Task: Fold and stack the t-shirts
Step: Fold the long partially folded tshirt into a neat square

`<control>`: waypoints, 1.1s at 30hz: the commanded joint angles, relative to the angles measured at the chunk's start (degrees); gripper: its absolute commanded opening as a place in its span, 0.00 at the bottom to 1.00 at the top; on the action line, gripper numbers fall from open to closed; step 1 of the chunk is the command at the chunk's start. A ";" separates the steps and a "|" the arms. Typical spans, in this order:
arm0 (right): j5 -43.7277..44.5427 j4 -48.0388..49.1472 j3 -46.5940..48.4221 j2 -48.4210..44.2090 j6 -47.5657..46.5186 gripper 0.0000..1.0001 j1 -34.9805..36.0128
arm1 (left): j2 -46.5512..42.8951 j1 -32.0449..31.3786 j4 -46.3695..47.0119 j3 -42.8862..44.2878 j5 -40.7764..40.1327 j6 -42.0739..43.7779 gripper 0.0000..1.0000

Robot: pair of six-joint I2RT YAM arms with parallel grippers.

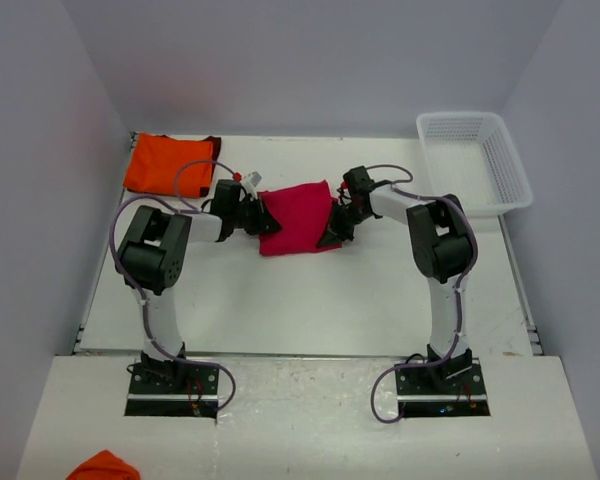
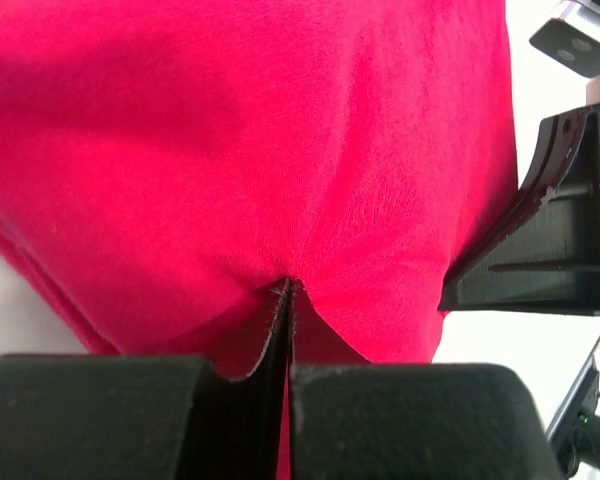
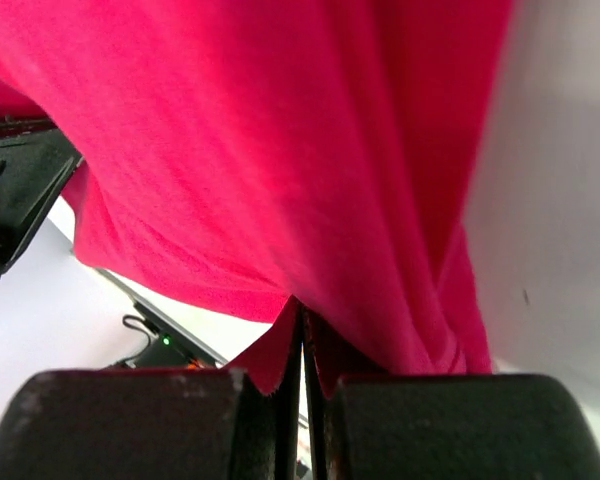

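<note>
The crimson-pink t-shirt (image 1: 298, 217) lies spread between both arms on the middle of the table. At its left edge my left gripper (image 1: 261, 218) is shut on the cloth; the left wrist view shows the fabric (image 2: 260, 150) pinched at the fingertips (image 2: 286, 288). On the shirt's right edge my right gripper (image 1: 333, 226) is shut too, with pink cloth (image 3: 280, 150) drawn into its closed tips (image 3: 300, 305). The orange t-shirt (image 1: 170, 162) with a dark maroon edge lies folded at the table's far left corner.
A white lattice basket (image 1: 473, 160) stands at the far right of the table. An orange cloth scrap (image 1: 105, 466) lies on the near ledge, bottom left. White walls close in the table at the back and sides.
</note>
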 commanded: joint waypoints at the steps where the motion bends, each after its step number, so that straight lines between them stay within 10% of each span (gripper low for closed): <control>1: 3.60 0.86 -5.63 -2.93 -1.14 0.00 0.08 | 0.80 -1.10 -8.23 -6.74 -7.41 2.65 0.00; 15: 10.18 3.78 -20.14 -23.30 -9.83 0.00 8.78 | -21.58 -4.79 -7.78 -18.78 -13.91 0.55 0.00; 22: 15.10 -2.11 -14.44 -33.77 -12.03 0.00 11.51 | -32.68 -5.85 -17.53 -11.33 -22.17 3.00 0.00; 33: 10.56 -8.62 12.01 -10.61 -17.57 0.00 8.35 | -32.51 -10.33 -17.64 -11.75 -13.49 0.02 0.00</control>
